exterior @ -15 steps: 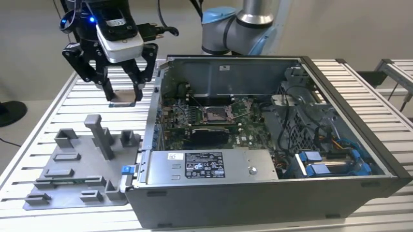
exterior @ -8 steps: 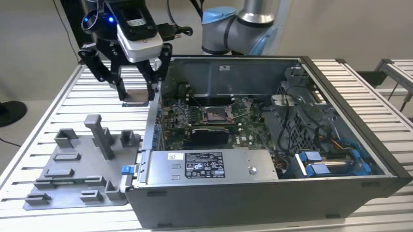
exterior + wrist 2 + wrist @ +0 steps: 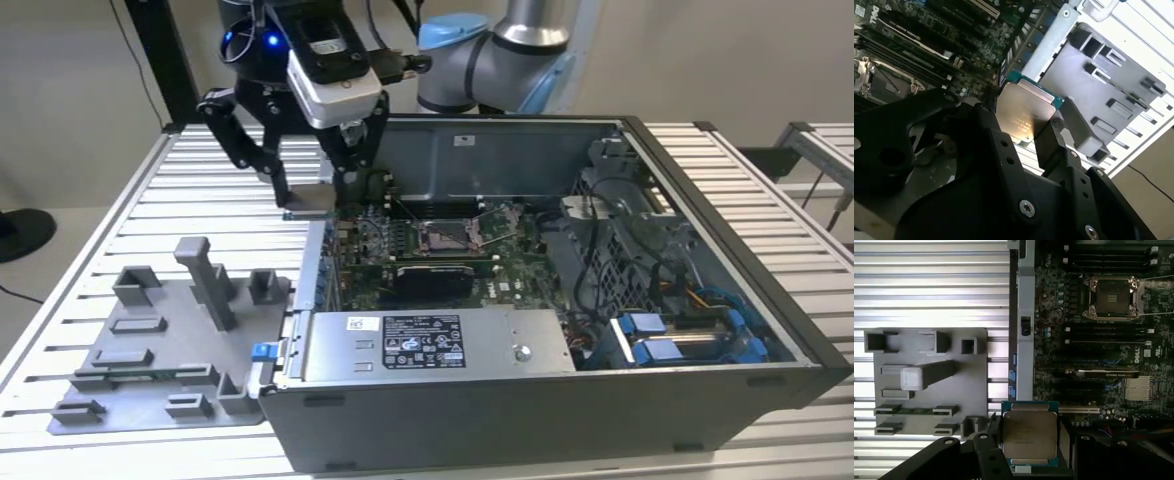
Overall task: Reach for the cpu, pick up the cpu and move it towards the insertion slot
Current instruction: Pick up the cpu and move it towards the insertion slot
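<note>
Gripper: your gripper (image 3: 311,200) hangs in the air over the case's wall at the exterior view's left, its black fingers (image 3: 1051,142) clamped together on the cpu.
Cpu: you have the cpu (image 3: 1029,434) lifted and lying flat between the jaws, pale metal top up and green edge showing in both wrist views (image 3: 1026,114). In the exterior view it is the small pale plate (image 3: 310,200) just above the case rim.
Insertion slot: the insertion slot (image 3: 447,236) sits open on the green board inside the case, at about 4 o'clock from the cpu in the exterior view, and apart from it. The first wrist view shows you its silver frame and dark centre (image 3: 1112,297).
Grey fixture tray: it (image 3: 160,350) lies on the slatted table (image 3: 80,270) just outside the case (image 3: 534,400), at about 7 o'clock from your gripper in the exterior view.
</note>
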You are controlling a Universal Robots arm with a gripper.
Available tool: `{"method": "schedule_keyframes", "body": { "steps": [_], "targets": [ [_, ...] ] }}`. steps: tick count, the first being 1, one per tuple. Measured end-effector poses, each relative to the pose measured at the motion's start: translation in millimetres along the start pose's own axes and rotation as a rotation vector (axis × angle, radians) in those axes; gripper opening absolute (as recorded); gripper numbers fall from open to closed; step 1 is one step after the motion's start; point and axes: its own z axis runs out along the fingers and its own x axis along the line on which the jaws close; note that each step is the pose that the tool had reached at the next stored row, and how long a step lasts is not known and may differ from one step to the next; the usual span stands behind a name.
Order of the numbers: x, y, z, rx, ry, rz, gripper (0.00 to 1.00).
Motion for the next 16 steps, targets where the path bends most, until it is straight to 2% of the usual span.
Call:
{"method": "schedule_keyframes", "body": {
  "steps": [16],
  "targets": [
    [-49.1, 0.8, -0.1, 0.0, 0.0, 0.0, 0.0]
  ]
}}
